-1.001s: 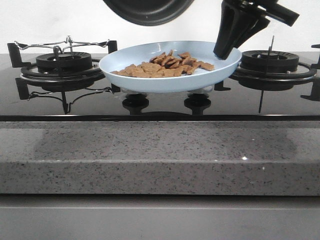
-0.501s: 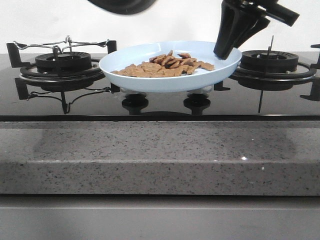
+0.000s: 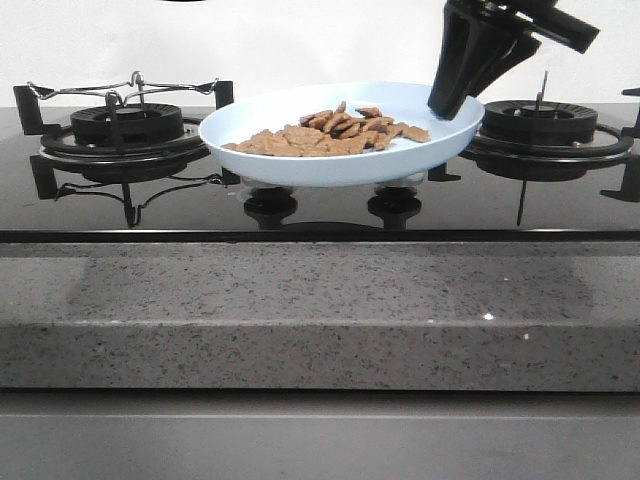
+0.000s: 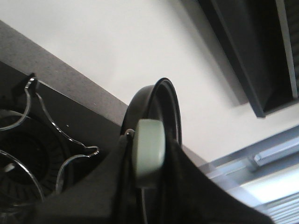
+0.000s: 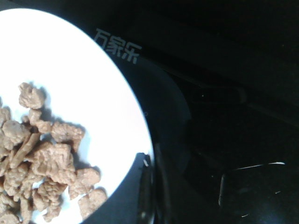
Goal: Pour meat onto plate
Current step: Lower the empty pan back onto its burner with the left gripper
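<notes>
While the plate (image 3: 300, 165) is being pinched at its rim by the right gripper (image 3: 447, 100) and the pan (image 4: 156, 100) is being clamped by the left gripper (image 4: 148, 154), the meat (image 3: 330, 132) is being risked if that hold slips.

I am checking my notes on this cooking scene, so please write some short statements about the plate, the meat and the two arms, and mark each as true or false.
1. The meat lies on the plate. True.
2. The plate is dark red. False: it is pale blue.
3. The right end effector is at the plate's right rim. True.
4. The plate stands on the left burner. False: it is between the two burners, above the knobs.
5. The left end effector is open and holds nothing. False: in the left wrist view it is shut on the pan.
</notes>
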You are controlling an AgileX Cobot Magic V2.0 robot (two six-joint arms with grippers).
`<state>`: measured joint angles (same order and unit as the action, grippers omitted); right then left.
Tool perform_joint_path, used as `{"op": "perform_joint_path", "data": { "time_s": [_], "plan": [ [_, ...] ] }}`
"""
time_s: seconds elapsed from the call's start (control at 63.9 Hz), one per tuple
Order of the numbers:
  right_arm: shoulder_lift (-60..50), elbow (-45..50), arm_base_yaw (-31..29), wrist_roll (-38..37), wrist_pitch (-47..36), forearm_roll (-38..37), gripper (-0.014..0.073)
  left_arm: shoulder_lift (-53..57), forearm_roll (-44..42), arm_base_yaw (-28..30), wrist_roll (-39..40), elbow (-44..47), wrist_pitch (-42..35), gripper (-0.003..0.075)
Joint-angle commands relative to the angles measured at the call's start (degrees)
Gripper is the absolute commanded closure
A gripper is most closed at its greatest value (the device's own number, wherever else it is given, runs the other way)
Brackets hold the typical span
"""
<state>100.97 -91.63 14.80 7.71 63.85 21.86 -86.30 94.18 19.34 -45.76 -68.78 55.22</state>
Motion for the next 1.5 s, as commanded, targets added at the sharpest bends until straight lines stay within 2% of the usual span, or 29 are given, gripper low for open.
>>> {"op": "perform_joint_path", "data": {
  "time_s": [0.0, 0.297, 0.641, 0.751, 0.939, 1.048, 1.205, 1.486],
  "plan": [
    [-3.2, -1.5, 0.0, 0.4, -1.0, 2.2, 0.0654, -1.7, 9.9, 1.8, 0.0, -1.7, 3.6, 0.0741],
    [-3.2, -1.5, 0.0, 0.4, -1.0, 2.2, 0.0654, -10.9, 12.5, 2.1, 0.0, -1.7, 5.1, 0.0741],
    [-3.2, -1.5, 0.0, 0.4, -1.0, 2.2, 0.0654, -13.1, 12.5, 2.2, 0.0, -1.7, 2.9, 0.0741],
    [-3.2, -1.5, 0.0, 0.4, -1.0, 2.2, 0.0654, -13.1, 9.3, 2.2, 4.3, -1.7, -1.2, 0.0740],
    [-3.2, -1.5, 0.0, 0.4, -1.0, 2.2, 0.0654, -13.1, 6.0, 2.2, 4.3, -1.7, -3.4, 0.0729],
    [-3.2, -1.5, 0.0, 0.4, -1.0, 2.2, 0.0654, -13.1, 5.7, 2.2, 4.3, -1.7, -2.0, 0.0660],
    [-3.2, -1.5, 0.0, 0.4, -1.0, 2.2, 0.0654, -13.1, 4.2, 2.2, 4.3, -1.7, 0.5, 0.0505],
    [-3.2, -1.5, 0.0, 0.4, -1.0, 2.2, 0.0654, -13.1, 3.2, 2.2, 4.2, -1.7, 3.4, 0.0271]
  ]
}}
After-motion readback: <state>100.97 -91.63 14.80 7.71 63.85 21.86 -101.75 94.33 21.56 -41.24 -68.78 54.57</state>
